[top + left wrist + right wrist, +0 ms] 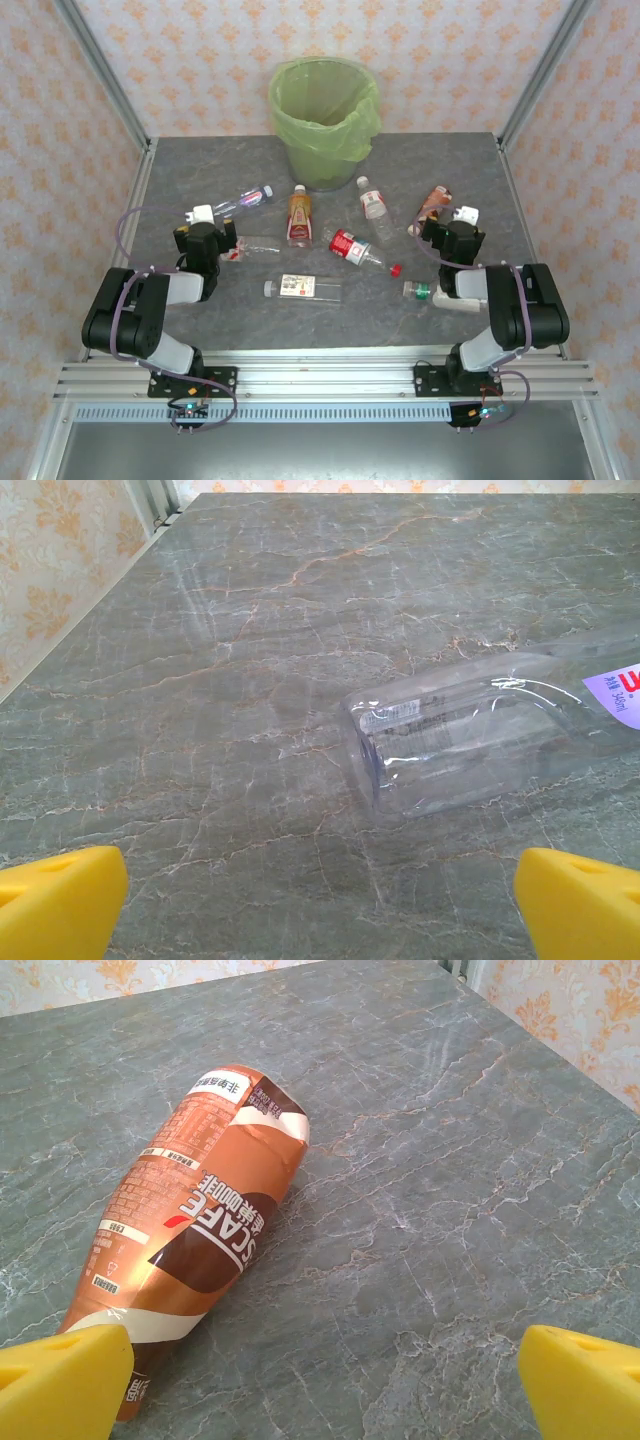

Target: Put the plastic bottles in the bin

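Top view: the bin (322,120), lined with a pale green bag, is standing at the far edge of the table (200,320). The plastic bottles (355,248) are lying scattered on the tabletop on the near side of the bin. An orange-label bottle (299,215) is lying just in front of the bin. A clear bottle (245,200) is lying to the bin's near left and a brown bottle (434,205) to its near right. The left gripper (215,218) is hanging beside the clear bottle, and the right gripper (447,218) is hanging beside the brown bottle.

Left wrist view: the left gripper's yellow fingers (60,900) are standing spread wide and gripping nothing. The clear bottle is lying on its side ahead of them and apart from them, its base end pointing to the left.

Right wrist view: the right gripper's yellow fingers (580,1385) are likewise spread wide and gripping nothing. The brown bottle is lying on its side, with its near end just beside the left-hand finger; whether they are touching I cannot tell.
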Tool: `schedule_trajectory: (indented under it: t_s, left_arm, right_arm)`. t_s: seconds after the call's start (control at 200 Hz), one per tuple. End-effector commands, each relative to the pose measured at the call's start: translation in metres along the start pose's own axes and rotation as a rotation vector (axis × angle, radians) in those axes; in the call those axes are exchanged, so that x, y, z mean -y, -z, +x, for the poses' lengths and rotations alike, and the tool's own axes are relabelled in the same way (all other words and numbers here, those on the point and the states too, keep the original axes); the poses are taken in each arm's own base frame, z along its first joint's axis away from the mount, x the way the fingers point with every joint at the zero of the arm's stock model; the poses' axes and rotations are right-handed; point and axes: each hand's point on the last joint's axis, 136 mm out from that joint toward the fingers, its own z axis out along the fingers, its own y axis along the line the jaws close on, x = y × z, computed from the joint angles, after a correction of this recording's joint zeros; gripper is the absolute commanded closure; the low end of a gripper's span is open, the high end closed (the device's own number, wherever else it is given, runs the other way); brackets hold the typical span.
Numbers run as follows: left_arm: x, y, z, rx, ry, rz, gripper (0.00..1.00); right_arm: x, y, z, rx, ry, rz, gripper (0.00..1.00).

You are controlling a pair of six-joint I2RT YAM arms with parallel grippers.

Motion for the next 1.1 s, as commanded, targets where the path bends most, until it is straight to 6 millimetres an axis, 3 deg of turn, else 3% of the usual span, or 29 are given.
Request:
schedule_trajectory:
  t_s: [0.0, 0.801, 1.091]
  left_arm:
    - [-0.004, 0.0, -0.017, 0.056, 0.01, -0.024, 0.0]
    - [-0.003, 0.0, -0.017, 0.057, 0.011, -0.022, 0.0]
    - [-0.009, 0.005, -0.034, -0.011, -0.012, -0.062, 0.0]
  right_arm:
    - [0.001, 0.0, -0.011, 0.037, -0.025, 0.012, 0.01]
    - [0.0, 0.0, -0.012, 0.041, -0.025, 0.008, 0.01]
    - [-0.003, 0.006, -0.023, 0.038, -0.017, -0.011, 0.01]
